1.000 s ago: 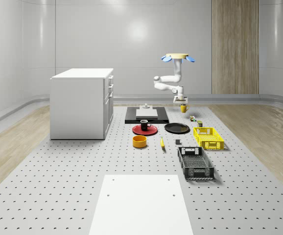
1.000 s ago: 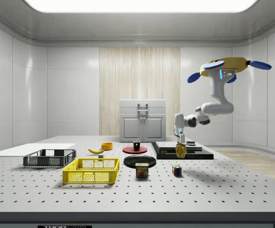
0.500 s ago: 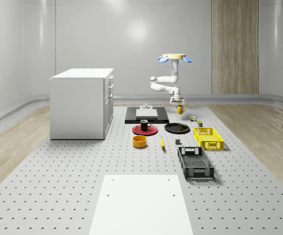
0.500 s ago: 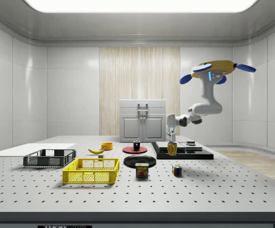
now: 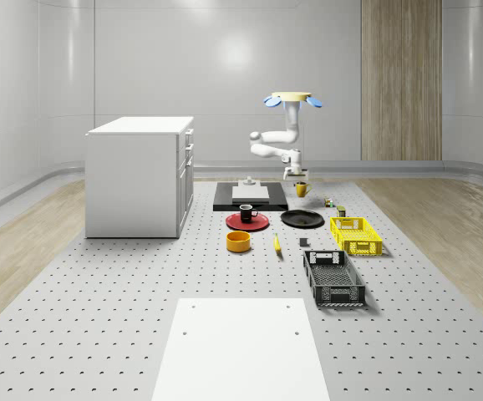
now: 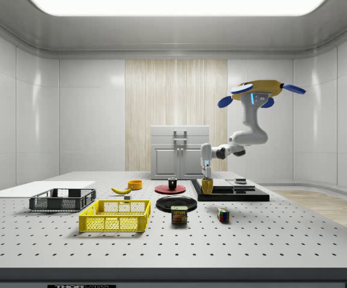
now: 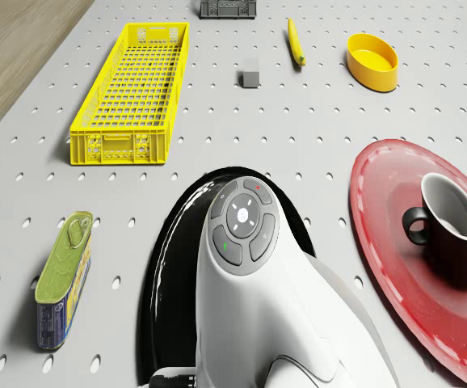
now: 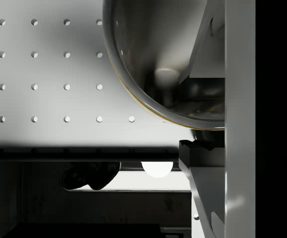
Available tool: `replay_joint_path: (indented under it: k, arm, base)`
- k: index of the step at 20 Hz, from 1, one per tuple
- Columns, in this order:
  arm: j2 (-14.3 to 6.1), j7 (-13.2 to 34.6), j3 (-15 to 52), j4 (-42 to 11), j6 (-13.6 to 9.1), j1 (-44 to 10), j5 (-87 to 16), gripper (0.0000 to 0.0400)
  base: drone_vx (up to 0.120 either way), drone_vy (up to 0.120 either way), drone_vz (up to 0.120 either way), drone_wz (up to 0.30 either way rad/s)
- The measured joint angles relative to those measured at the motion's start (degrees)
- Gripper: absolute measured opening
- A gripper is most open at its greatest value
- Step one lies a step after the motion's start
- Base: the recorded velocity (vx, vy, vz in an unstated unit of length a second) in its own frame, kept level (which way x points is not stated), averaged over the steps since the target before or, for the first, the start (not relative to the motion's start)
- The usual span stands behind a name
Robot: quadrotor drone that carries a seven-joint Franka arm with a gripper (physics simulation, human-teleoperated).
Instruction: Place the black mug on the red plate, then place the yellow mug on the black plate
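- Going left to right in the whole-scene view: the black mug (image 5: 247,212) already sits on the red plate (image 5: 247,222), so the first half looks done.
- At the red plate's 3 o'clock lies the black plate (image 5: 302,219), bare.
- The gripper (image 5: 296,178) clasps the yellow mug (image 5: 302,189) aloft, at the black plate's 12 o'clock, probably for carrying over.
- The drone (image 5: 291,98) hovers above the table's (image 5: 99,317) far end.
- Pale walls, perforated grey tabletop.
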Motion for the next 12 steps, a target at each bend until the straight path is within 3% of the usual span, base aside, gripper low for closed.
replay_joint_path:
  k: [3, 5, 12]
  arm:
    - [-0.06, 0.02, 0.01, 0.0, 0.06, -0.03, 0.03, 0.011]
    - [-0.1, 0.03, 0.01, 0.01, 0.09, -0.04, 0.05, 0.011]
    - [-0.23, 0.08, 0.02, 0.02, 0.21, -0.1, 0.11, 0.011]
  base:
    - [0.12, -0.107, 0.0, 0.0]
    - [0.12, 0.0, 0.0, 0.0]
    - [0.12, 0.0, -0.12, 0.0]
